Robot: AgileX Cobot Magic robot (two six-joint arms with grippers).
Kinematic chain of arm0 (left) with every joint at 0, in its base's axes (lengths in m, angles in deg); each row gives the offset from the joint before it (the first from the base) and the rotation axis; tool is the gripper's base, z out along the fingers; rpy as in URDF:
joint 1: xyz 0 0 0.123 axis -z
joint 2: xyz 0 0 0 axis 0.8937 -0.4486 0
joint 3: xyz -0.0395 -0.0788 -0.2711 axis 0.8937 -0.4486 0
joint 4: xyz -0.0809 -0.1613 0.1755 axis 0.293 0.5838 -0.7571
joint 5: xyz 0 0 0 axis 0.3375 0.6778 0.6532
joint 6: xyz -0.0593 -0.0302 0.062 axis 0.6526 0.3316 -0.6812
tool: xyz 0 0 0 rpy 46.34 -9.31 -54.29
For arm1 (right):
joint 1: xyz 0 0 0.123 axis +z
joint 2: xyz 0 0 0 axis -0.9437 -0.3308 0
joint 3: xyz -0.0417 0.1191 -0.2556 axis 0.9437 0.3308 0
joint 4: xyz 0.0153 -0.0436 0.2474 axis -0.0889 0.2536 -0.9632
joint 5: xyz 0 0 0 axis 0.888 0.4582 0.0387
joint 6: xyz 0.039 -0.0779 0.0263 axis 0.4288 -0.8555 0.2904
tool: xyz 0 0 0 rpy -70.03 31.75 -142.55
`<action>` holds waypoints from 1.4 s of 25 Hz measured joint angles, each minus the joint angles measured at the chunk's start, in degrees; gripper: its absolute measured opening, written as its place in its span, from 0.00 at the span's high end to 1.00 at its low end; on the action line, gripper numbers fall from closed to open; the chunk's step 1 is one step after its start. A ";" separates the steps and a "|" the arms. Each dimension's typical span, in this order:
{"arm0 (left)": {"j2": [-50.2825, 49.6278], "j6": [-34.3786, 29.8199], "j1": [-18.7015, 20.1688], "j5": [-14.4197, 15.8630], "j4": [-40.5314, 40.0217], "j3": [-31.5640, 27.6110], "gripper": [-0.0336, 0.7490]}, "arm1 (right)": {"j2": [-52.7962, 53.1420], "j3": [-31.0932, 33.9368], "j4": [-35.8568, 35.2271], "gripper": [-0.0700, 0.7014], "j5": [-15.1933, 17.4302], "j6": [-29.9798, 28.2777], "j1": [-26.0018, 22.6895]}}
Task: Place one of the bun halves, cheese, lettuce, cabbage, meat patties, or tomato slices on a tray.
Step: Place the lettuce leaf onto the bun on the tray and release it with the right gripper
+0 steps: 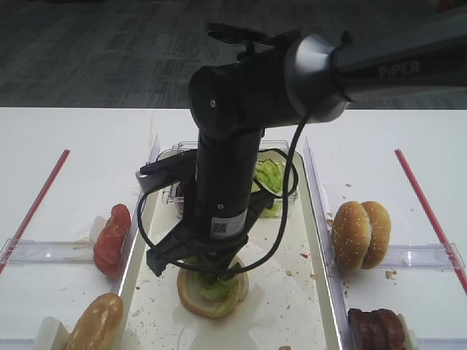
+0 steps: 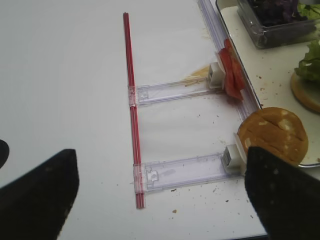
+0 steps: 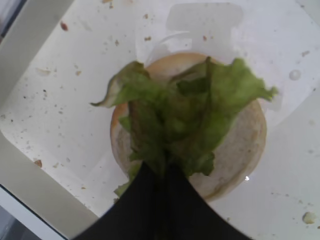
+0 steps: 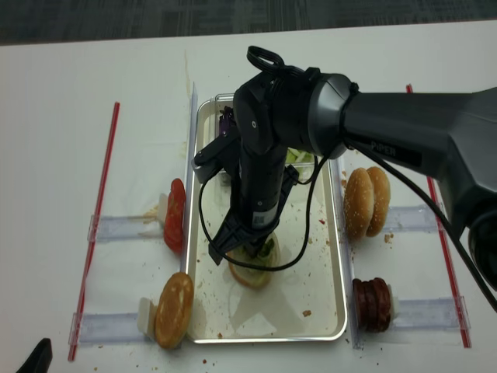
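Note:
My right gripper (image 3: 161, 170) is shut on a light-green lettuce leaf (image 3: 185, 115). The leaf spreads over the pale cut face of a bun half (image 3: 240, 145) that lies on the cream tray (image 3: 50, 100). From above, the right gripper (image 1: 211, 271) hangs straight down over this bun half (image 1: 208, 300) near the tray's (image 1: 292, 292) front middle. My left gripper (image 2: 160, 165) stands open above the bare table left of the tray, with nothing between its fingers. Tomato slices (image 2: 232, 75) and another bun half (image 2: 272, 135) stand on edge beside the tray's left rim.
A clear tub (image 1: 281, 186) at the tray's back holds more lettuce and purple cabbage (image 2: 277, 12). Bun halves (image 1: 361, 235) and meat patties (image 1: 376, 328) stand on clear rails right of the tray. Red strips (image 1: 36, 197) mark both sides of the table. Crumbs speckle the tray.

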 joint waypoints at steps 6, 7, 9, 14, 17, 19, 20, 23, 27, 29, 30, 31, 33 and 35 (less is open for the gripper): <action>0.00 0.00 0.00 0.00 0.00 0.00 0.12 | -0.49 0.00 0.81 0.81 0.00 0.01 0.00; 0.00 0.00 0.00 0.00 0.00 0.00 0.12 | -0.49 0.00 1.01 0.81 0.00 0.01 0.00; 0.00 0.00 0.00 0.00 0.00 0.00 0.12 | -0.49 0.00 1.28 0.81 0.00 0.01 0.00; 0.00 0.00 0.00 0.00 0.00 0.00 0.12 | -0.49 0.00 1.38 0.77 0.00 -0.32 0.00; 0.00 0.00 0.00 0.00 0.00 0.00 0.12 | -0.49 0.00 1.23 0.72 0.00 -0.84 0.00; 0.00 0.00 0.00 0.00 0.00 0.00 0.12 | -0.49 0.00 0.74 0.69 0.00 -1.08 0.00; 0.00 0.00 0.00 0.00 0.00 0.00 0.12 | -0.49 0.00 0.29 0.68 0.00 -1.21 0.00; 0.00 0.00 0.00 0.00 0.00 0.00 0.12 | -0.49 0.00 0.09 0.63 0.00 -1.34 0.00; 0.00 0.00 0.00 0.00 0.00 0.00 0.12 | -0.49 0.00 -0.05 0.50 0.00 -1.57 0.02; 0.00 0.00 0.00 0.00 0.00 0.00 0.12 | -0.49 0.00 -0.09 0.41 0.00 -1.57 0.02; 0.00 0.00 0.00 0.00 0.00 0.00 0.12 | -0.49 0.00 -0.18 0.36 0.00 -1.70 0.02; 0.00 0.00 0.00 0.00 0.00 0.00 0.12 | -0.49 0.00 -0.54 0.31 -0.11 -2.30 0.02; 0.00 0.00 0.00 0.00 0.00 0.00 0.12 | -0.49 0.00 -1.65 0.20 -0.11 -3.55 0.02; 0.00 0.00 0.00 0.00 0.00 0.00 0.12 | -0.49 0.00 -2.60 0.13 -0.21 -5.07 0.02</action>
